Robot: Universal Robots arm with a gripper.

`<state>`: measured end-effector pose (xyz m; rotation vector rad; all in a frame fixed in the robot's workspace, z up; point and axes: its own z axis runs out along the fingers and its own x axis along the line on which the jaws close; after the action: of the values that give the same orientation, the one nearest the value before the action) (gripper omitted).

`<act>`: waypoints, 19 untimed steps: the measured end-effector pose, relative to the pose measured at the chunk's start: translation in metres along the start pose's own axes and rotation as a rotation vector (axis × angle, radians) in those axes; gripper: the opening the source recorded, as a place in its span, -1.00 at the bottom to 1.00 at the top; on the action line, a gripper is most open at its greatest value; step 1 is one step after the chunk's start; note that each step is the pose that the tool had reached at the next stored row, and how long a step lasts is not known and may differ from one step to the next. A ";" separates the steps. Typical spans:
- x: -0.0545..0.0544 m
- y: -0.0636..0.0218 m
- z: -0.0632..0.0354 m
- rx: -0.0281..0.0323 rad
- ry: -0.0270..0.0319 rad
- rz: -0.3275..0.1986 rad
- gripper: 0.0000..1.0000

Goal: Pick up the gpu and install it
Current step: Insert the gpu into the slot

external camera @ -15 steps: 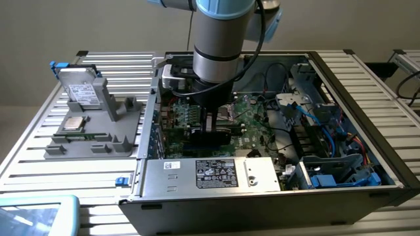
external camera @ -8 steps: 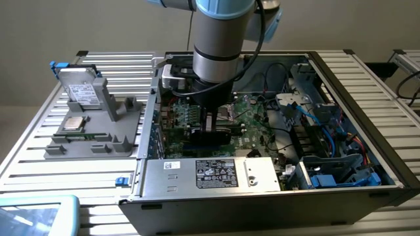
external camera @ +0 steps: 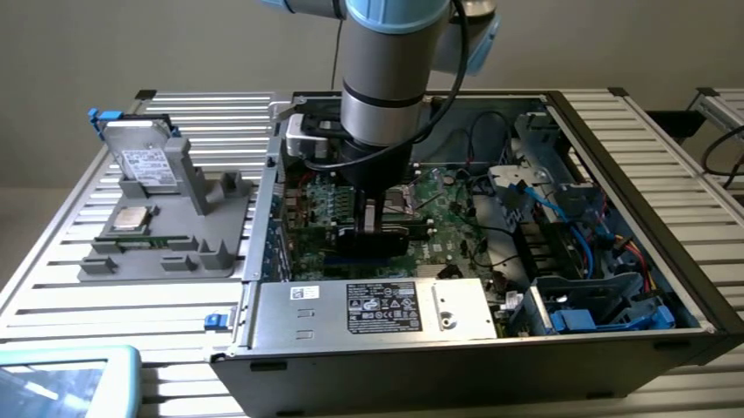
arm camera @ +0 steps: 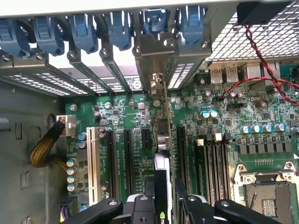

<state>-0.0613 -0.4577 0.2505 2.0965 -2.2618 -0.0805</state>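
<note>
The gpu (arm camera: pixel 162 140) stands on edge inside the open computer case, seen as a thin board running down between the black expansion slots of the green motherboard (arm camera: pixel 219 126). Its silvery bracket (arm camera: pixel 156 60) sits against the case's rear slot openings. My gripper (arm camera: pixel 164 198) is shut on the card's near end, with its black cooler between the fingers (arm camera: pixel 149 203). In the exterior view the gripper (external camera: pixel 382 218) reaches straight down into the case and the gpu (external camera: pixel 375 241) lies low over the motherboard (external camera: pixel 448 200).
A row of blue slot latches (arm camera: pixel 84 30) lines the rear wall. Red and black wires (arm camera: pixel 261 60) cross by the rear ports. The power supply (external camera: pixel 372 306) and drive cage (external camera: pixel 581 287) bound the case. A grey fixture (external camera: pixel 174 252) at the exterior view's left holds a hard drive (external camera: pixel 149 161).
</note>
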 end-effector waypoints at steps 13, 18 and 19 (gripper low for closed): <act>0.000 0.0004 0.0006 0.0000 0.0019 -0.021 -0.47; 0.000 0.0003 0.0010 0.0002 0.0020 -0.026 -0.47; 0.000 0.0003 0.0011 0.0001 0.0020 -0.027 -0.47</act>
<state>-0.0618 -0.4577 0.2494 2.1263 -2.2330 -0.0794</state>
